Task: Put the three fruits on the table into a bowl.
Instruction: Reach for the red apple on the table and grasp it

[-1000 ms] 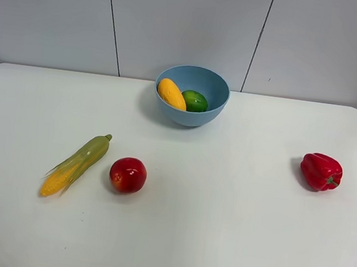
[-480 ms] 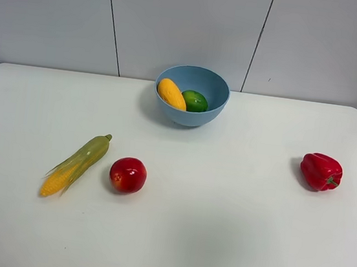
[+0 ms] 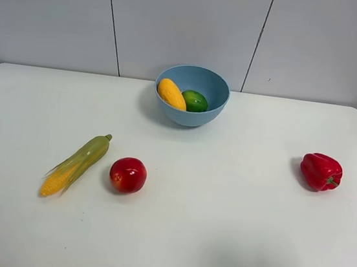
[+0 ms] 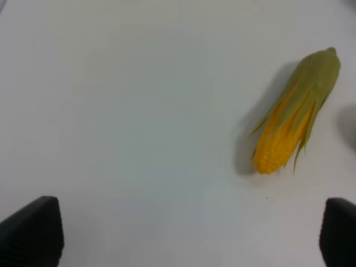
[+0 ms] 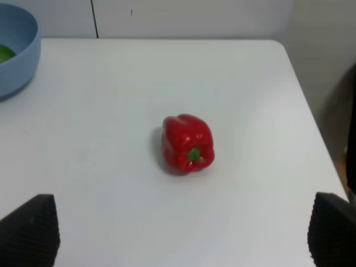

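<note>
The light-blue bowl [image 3: 191, 96] stands at the back middle of the white table [image 3: 221, 210]. The yellow-orange mango [image 3: 171, 93] and the green lime [image 3: 194, 101] lie inside it. The red apple [image 3: 128, 175] lies on the table left of centre, beside the corn. Neither gripper shows in the high view. In the left wrist view my left gripper [image 4: 189, 236] is open and empty, its fingertips [image 4: 30, 231] wide apart above bare table. In the right wrist view my right gripper [image 5: 178, 233] is open and empty; the bowl's rim [image 5: 19, 55] and a sliver of lime [image 5: 5, 53] show far off.
A corn cob with green husk [image 3: 76, 163] lies left of the apple and shows in the left wrist view [image 4: 295, 114]. A red bell pepper [image 3: 320, 171] lies at the right and shows in the right wrist view [image 5: 187, 143]. The table's right edge [image 5: 308, 128] is close to the pepper.
</note>
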Tool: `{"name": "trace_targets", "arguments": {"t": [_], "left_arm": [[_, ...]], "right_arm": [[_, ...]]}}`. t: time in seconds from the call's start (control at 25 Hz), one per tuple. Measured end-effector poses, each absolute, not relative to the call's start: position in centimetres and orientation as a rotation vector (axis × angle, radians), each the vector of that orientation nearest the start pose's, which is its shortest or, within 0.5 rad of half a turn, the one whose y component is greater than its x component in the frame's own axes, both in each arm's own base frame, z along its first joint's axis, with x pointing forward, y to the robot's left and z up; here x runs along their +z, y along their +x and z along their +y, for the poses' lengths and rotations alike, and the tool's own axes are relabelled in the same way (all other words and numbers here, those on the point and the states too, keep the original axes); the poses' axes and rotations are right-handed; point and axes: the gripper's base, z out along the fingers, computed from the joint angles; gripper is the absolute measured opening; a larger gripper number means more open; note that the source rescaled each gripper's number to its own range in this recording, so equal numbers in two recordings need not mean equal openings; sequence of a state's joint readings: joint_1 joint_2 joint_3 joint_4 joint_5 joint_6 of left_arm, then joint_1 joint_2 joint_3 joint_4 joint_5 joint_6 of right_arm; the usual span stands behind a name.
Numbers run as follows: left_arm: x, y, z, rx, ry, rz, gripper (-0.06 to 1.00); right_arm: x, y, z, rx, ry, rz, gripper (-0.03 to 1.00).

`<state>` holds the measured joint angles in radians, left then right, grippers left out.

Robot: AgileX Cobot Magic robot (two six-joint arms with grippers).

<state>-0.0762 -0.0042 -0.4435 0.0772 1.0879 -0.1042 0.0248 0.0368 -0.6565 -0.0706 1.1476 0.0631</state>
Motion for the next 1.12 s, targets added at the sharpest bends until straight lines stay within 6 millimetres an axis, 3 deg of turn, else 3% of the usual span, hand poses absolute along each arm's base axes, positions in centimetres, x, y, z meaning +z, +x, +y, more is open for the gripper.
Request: {"name": "trace_targets", "arguments": {"t": [0.12, 0.44, 1.12], "left_arm": [[26.0, 0.0, 0.6, -0.013, -0.032, 2.121, 0.86], [26.0, 0.0, 0.6, -0.013, -0.032, 2.121, 0.86], [26.0, 0.0, 0.6, -0.013, -0.032, 2.121, 0.86]], "right_arm": [[30.1, -2.4, -0.5, -0.032, 0.075, 2.011, 1.0], [29.2, -1.5, -0.3, -0.043, 0.093, 2.014, 1.0], [29.1, -1.5, -0.3, -0.047, 0.086, 2.017, 1.0]]}}
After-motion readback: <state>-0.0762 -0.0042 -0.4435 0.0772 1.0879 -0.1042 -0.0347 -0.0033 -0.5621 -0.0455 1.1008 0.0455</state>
